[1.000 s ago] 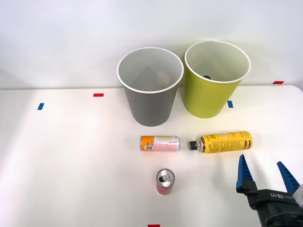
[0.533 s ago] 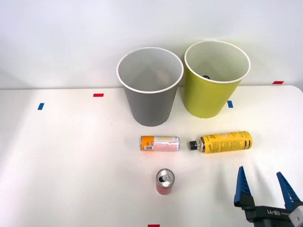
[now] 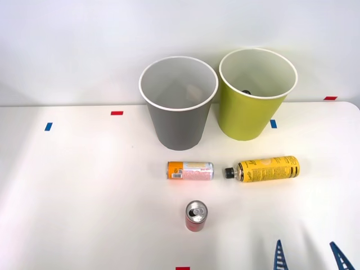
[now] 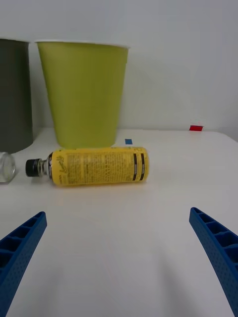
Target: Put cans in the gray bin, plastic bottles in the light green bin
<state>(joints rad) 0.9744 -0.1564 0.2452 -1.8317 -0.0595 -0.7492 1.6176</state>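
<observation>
A yellow black-capped bottle [image 3: 265, 169] [image 4: 94, 166] lies on its side on the white table, cap toward the orange and pinkish-white can [image 3: 190, 170] lying beside it. A red can [image 3: 196, 215] with a silver top stands upright nearer me. Behind them stand the gray bin [image 3: 179, 103] [image 4: 14, 94] and, to its right, the light green bin [image 3: 256, 94] [image 4: 83, 93], with something dark inside it. My right gripper [image 3: 309, 256] [image 4: 118, 247] is open at the table's near right edge, empty, well short of the yellow bottle. Its blue fingertips [image 3: 279, 253] show at the front view's bottom.
Small red tape marks [image 3: 116, 113] and blue tape marks [image 3: 48, 126] dot the table [image 3: 84, 185]. A white wall rises close behind the bins. The end of the orange can [image 4: 6, 167] shows at the wrist view's edge.
My right gripper has drawn back toward me, slipping down to the front view's bottom edge, still open. The cans, bottle and bins have not moved.
</observation>
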